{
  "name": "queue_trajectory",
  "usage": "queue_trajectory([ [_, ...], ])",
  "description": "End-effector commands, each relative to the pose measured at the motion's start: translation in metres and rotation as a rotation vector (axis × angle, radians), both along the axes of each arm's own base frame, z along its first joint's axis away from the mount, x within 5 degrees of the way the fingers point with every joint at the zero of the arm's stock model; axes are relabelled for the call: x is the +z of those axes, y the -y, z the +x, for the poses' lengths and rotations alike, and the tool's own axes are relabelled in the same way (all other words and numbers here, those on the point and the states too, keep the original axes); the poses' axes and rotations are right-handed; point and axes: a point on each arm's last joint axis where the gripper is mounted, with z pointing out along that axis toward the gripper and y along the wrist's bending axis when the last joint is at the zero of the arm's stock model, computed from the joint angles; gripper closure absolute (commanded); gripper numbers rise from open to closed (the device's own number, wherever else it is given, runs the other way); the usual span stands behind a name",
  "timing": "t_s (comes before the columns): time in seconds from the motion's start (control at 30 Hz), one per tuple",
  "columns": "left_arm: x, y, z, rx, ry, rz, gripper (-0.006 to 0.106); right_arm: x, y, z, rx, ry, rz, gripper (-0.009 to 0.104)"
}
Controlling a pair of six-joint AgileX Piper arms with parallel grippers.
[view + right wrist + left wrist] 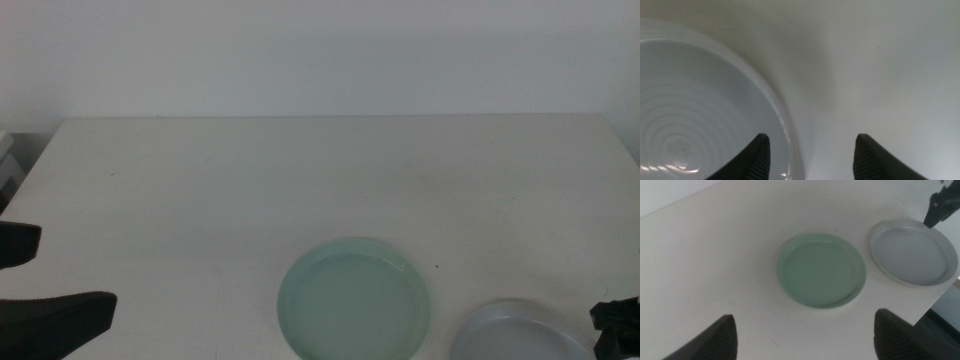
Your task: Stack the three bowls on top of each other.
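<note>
Two bowls visible: right gripper (pixel 810 150), jaws spread and empty, straddles grey bowl (pixel 515 338) rim at lower right; left gripper (pixel 805 335) spread too, waits lower left, facing mint bowl (pixel 356 300).

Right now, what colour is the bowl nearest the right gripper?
Pale grey bowl, next to the right gripper; clearest in the left wrist view.

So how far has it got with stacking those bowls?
Nothing is stacked yet. The mint green bowl and the grey bowl lie side by side, apart, on the table; no third bowl is in view. In hand: the right end effector, open, straddles the grey bowl's rim. The left end effector waits, open, at the table's left. All the stacking is left.
</note>
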Motion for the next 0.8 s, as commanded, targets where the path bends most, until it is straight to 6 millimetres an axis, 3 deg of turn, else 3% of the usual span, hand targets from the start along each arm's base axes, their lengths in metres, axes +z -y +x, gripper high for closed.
queue_trajectory([
  [0.0, 0.015, 0.002, 0.001, -0.001, 0.067, -0.067, -0.005, 0.000, 0.002, 0.007, 0.013, 0.023, -0.014, 0.052],
  [0.17, 0.015, 0.002, 0.001, -0.001, 0.067, -0.067, -0.005, -0.012, -0.002, 0.011, 0.030, -0.023, -0.009, 0.058],
  [0.27, 0.015, 0.002, 0.001, -0.001, 0.067, -0.067, -0.005, -0.014, -0.003, 0.011, 0.030, -0.031, -0.006, 0.073],
  [0.3, 0.015, 0.002, 0.001, -0.001, 0.067, -0.067, -0.005, -0.014, -0.002, 0.010, 0.041, -0.034, -0.013, 0.085],
  [0.37, 0.015, 0.002, 0.001, -0.001, 0.067, -0.067, -0.005, -0.013, -0.001, 0.008, 0.062, -0.064, -0.020, 0.096],
  [0.43, 0.015, 0.002, 0.001, -0.001, 0.067, -0.067, -0.005, -0.009, 0.000, 0.005, 0.074, -0.094, -0.030, 0.096],
  [0.57, 0.015, 0.002, 0.001, -0.001, 0.067, -0.067, -0.005, 0.018, 0.002, 0.007, 0.044, -0.040, -0.052, 0.096],
  [0.77, 0.015, 0.002, 0.001, -0.001, 0.067, -0.067, -0.005, 0.079, -0.004, 0.012, -0.034, 0.094, -0.041, 0.096],
])
